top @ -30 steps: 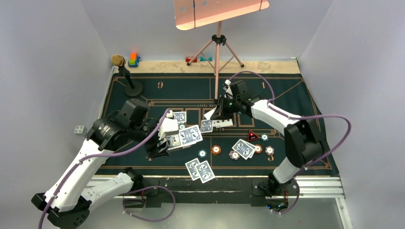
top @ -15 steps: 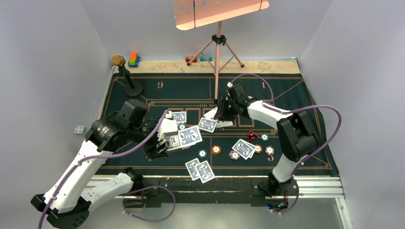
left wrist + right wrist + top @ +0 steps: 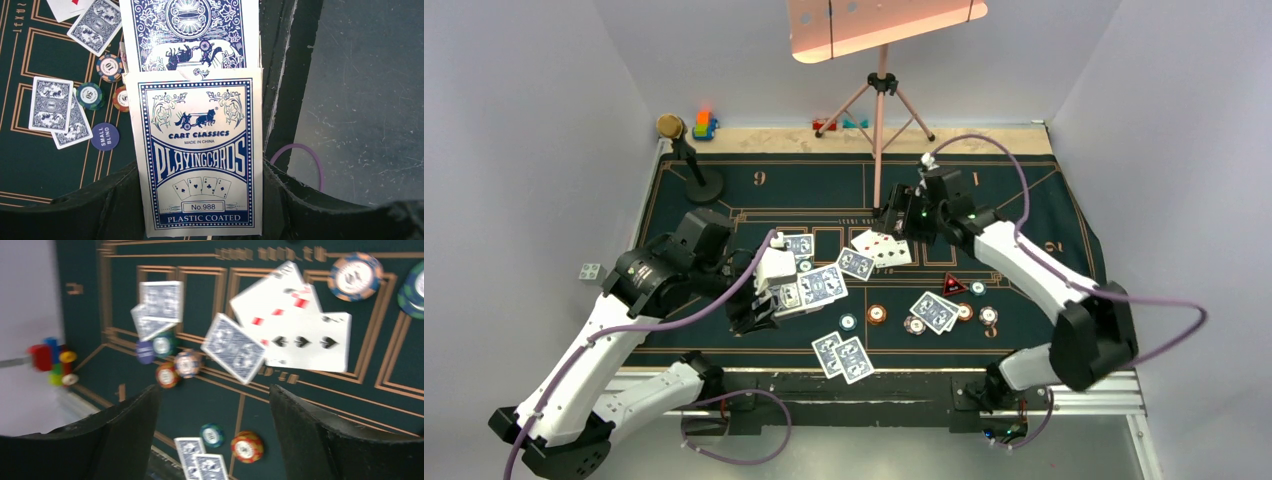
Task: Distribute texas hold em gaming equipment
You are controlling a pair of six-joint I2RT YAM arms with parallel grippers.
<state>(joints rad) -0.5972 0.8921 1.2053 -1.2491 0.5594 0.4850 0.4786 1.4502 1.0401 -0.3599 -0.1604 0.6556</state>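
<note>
Pale grey walls around a dark green felt table point(image 3: 724, 200) lined in copper.

Left tool point(image 3: 200, 210) clamped on a blue-and-white card box point(image 3: 200, 165), one dark finger against each long side. Lettering PLAYING CARDS facing the wrist camera. Blue-backed deck point(image 3: 192, 35) poking out of the box's far end, beyond the fingertips. Down on the felt to that tool's left: a pair of face-down cards point(image 3: 55, 112), overlapped; a dark blue disc point(image 3: 105, 136) marked SMALL BLIND just beside them; a teal chip point(image 3: 90, 95) touching the pair's edge.

Right tool point(image 3: 212, 395) spread wide, gripping nothing, raised off the felt. Beyond its fingertips, three face-up cards point(image 3: 300, 335), overlapped, showing red pips and black spades. Lapping over their edge, on the side nearer the tool, a single face-down card point(image 3: 234, 347). Farther back between the two fingers, an orange chip point(image 3: 246, 446) and a near pair of face-down cards point(image 3: 200, 457), blurred.

Seen from above: a red-black triangular marker point(image 3: 953, 285) flat on the felt behind the right tool, toward its base, and another card pair point(image 3: 934, 311) just beside the marker.
</note>
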